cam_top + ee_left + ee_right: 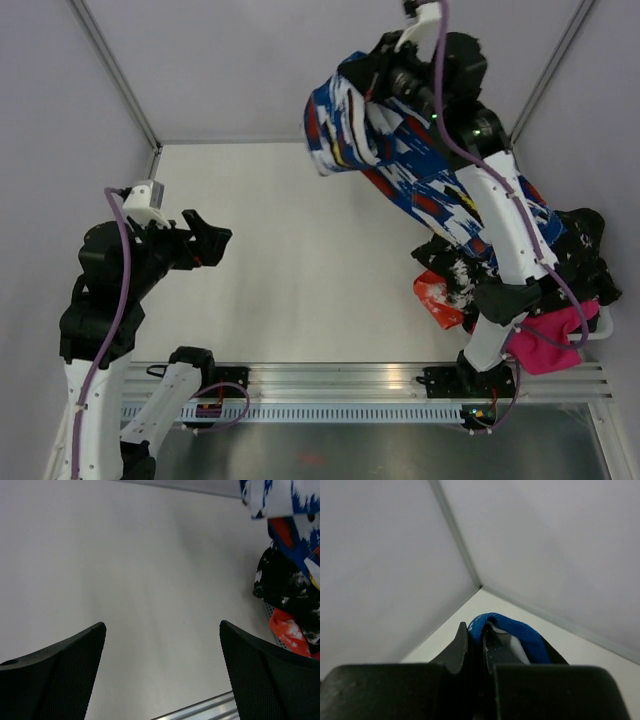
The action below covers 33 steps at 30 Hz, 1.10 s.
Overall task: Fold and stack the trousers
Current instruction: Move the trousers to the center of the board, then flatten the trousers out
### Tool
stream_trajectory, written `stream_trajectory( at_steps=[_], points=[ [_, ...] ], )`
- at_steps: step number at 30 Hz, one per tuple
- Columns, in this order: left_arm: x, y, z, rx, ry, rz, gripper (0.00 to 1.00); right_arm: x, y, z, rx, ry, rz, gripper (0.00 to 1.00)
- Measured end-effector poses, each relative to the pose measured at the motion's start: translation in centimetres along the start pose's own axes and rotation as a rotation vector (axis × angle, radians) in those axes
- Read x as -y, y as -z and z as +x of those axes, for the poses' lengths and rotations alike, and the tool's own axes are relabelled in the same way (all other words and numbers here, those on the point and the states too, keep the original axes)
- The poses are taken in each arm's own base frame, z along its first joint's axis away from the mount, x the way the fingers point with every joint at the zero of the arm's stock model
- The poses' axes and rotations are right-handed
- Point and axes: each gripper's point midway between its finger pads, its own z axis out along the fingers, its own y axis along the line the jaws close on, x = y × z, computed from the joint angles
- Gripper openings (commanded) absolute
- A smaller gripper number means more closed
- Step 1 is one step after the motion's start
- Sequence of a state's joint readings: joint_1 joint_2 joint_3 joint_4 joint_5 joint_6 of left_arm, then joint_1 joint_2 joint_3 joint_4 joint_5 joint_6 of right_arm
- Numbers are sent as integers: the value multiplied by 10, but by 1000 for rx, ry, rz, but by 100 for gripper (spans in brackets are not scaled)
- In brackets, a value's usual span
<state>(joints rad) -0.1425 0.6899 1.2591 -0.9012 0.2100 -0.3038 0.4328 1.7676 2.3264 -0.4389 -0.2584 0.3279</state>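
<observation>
The trousers (400,150) are royal blue with white, red, black and yellow splashes. They hang in the air at the upper right, trailing down to the clothes pile on the right. My right gripper (372,88) is raised high and shut on a blue edge of the trousers (492,622), which loops over one finger. My left gripper (212,240) is open and empty at the left, above bare table; its fingers (65,675) frame the white table top. The trousers' hanging end shows at the top right of the left wrist view (280,497).
A pile of clothes sits in a basket at the right edge: black-and-white garment (455,262), an orange-red one (437,296) and a pink one (550,340). The table (300,270) is white with a metal rail (340,380) along the near edge and grey walls around.
</observation>
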Motion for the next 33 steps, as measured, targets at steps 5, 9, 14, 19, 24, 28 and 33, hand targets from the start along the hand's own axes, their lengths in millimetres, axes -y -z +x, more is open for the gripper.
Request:
stream_trajectory(
  at_steps=[5,9,14,19,24,28,33],
  points=[
    [-8,14,-19,63,5,-81,100,-94,-28,112,-229,23,-202,0],
    [-25,28,-23,80,17,-194,100,-136,-17,249,-464,-10,-260,30],
    [-35,46,-19,95,23,-266,100,-120,8,360,-674,-40,-141,98],
    [-35,44,-6,57,36,-256,100,-103,-16,273,-520,45,22,98],
    [-29,21,29,-63,63,-173,100,-40,16,140,-247,42,229,98],
    [-24,-8,67,-194,116,-91,97,65,82,91,-135,40,528,98],
    [-26,-36,100,-337,155,-66,95,152,109,153,-269,52,755,98]
  ],
)
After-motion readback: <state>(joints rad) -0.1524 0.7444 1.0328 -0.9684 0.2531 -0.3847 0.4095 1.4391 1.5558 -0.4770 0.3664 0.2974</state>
